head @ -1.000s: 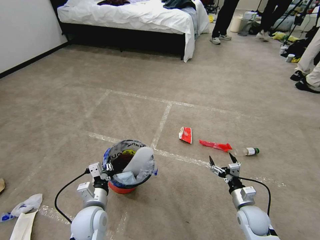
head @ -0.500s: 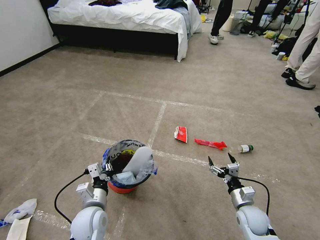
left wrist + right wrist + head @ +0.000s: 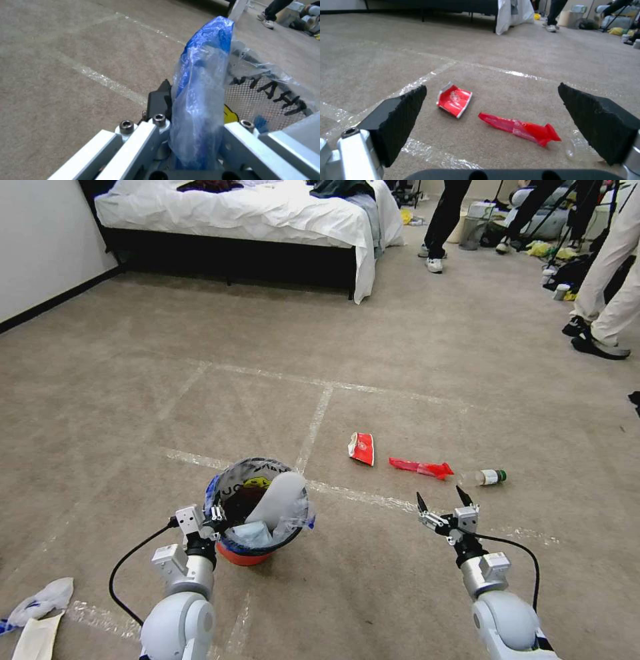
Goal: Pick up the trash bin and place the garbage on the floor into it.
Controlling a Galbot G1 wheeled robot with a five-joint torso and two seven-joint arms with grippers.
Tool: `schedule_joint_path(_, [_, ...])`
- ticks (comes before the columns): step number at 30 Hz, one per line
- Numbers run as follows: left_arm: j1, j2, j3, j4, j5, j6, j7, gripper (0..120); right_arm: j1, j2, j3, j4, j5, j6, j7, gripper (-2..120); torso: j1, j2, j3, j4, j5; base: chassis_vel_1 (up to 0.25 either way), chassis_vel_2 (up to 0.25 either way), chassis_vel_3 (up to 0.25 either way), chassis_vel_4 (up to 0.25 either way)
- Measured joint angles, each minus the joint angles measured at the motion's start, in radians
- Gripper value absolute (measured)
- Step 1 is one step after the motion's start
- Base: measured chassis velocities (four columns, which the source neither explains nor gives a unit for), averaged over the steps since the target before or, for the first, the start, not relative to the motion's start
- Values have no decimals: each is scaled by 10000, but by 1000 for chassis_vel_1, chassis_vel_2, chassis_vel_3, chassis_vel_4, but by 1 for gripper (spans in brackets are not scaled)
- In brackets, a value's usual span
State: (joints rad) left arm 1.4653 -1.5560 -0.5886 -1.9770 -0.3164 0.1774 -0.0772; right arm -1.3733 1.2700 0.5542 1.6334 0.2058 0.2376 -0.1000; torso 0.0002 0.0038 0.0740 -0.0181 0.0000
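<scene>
The trash bin [image 3: 245, 555], a small red bucket lined with a printed clear bag, is in front of me at the left and holds a white foam piece [image 3: 277, 499] and other litter. My left gripper [image 3: 215, 515] is shut on its blue-edged bag rim [image 3: 200, 95]. My right gripper [image 3: 441, 500] hovers open and empty over the carpet. Just beyond it lies garbage: a flat red wrapper [image 3: 362, 448] [image 3: 455, 100], a long twisted red wrapper [image 3: 421, 468] [image 3: 520, 127] and a green-capped bottle [image 3: 488, 477].
A white plastic bag [image 3: 41, 599] and a paper piece [image 3: 37, 637] lie at the near left. A bed [image 3: 233, 210] stands at the far left. People's legs [image 3: 610, 267] and clutter are at the far right. Tape lines [image 3: 320, 423] cross the open carpet.
The whole view shifted a little a second ago as the camera moved, then settled. Both arms keep their pose, the left still holding the bin's rim.
</scene>
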Motion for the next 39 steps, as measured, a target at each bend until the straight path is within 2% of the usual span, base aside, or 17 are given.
schedule_joint_path(6, [-28,-13,5,21,44,-7,-15,4,-16,5,31,0,-9,8,0,100,1,68,68,-1,0,-7,-6,-9,-8])
schedule_joint_path(29, [-24,-47,-103,53,-22,-23,-116,4,169,50,21,-188,-25,281,-1,100,23,78,57,-2,0,-18,-16,-17,-20])
schedule_joint_path(39, [28,5,-96,-52,-68,-23,31,4,365,70,-124,-196,20,251,506,100,24,73,55,-1,0,0,0,0,0])
